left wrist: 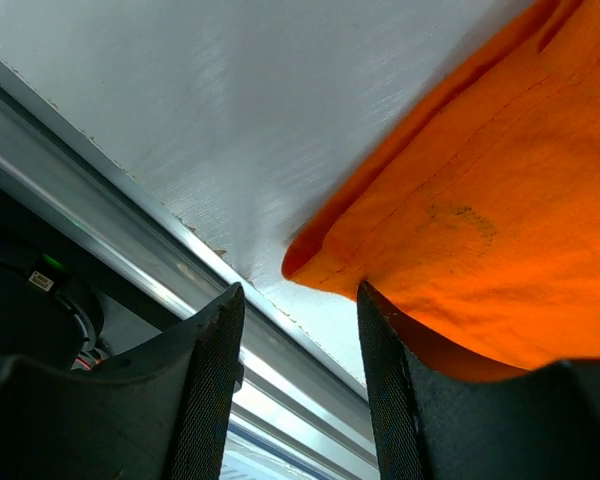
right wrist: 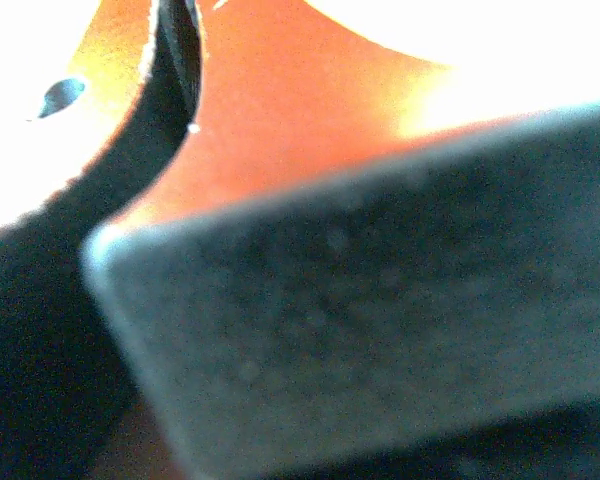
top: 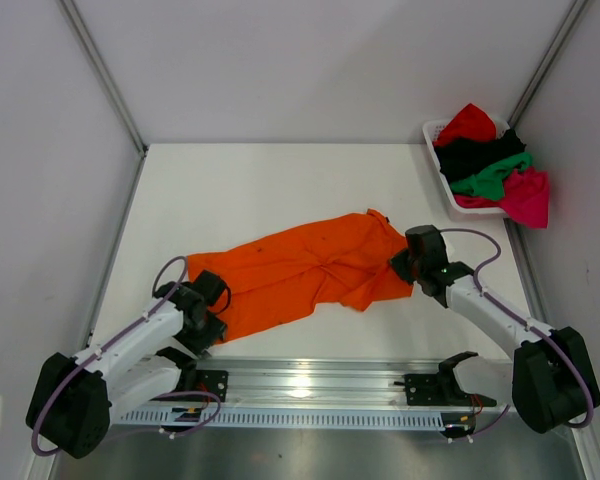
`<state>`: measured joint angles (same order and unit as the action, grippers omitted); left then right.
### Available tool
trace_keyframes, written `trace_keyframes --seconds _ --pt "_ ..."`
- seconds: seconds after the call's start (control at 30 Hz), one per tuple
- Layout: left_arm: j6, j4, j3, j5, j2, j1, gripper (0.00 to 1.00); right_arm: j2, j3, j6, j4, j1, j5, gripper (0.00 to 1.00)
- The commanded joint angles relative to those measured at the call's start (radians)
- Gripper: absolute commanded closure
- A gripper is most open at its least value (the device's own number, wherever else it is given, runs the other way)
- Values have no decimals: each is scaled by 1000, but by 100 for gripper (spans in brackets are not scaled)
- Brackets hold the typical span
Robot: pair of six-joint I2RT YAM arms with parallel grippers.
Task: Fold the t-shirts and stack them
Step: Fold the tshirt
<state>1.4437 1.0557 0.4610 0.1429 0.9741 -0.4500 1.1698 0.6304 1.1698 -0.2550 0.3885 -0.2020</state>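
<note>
The orange t-shirt (top: 310,270) is limp and light; my right gripper (top: 402,265) is clamped on its edge, my left gripper (left wrist: 300,300) stands apart, so I'd pinch that near corner.

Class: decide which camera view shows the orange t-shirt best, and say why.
The top external view: the whole orange t-shirt lies spread across the table. The left wrist view shows only one hemmed corner; the right wrist view only blurred orange cloth close up.
</note>
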Motion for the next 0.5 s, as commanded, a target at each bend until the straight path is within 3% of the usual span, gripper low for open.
trace_keyframes --seconds 0.0,0.47 --pt "38 -23 1 20 -6 -10 47 -24 -3 -1 8 -2 7 100" --pt "106 -76 -59 69 -141 -23 50 -36 -15 -4 3 -2 10 100"
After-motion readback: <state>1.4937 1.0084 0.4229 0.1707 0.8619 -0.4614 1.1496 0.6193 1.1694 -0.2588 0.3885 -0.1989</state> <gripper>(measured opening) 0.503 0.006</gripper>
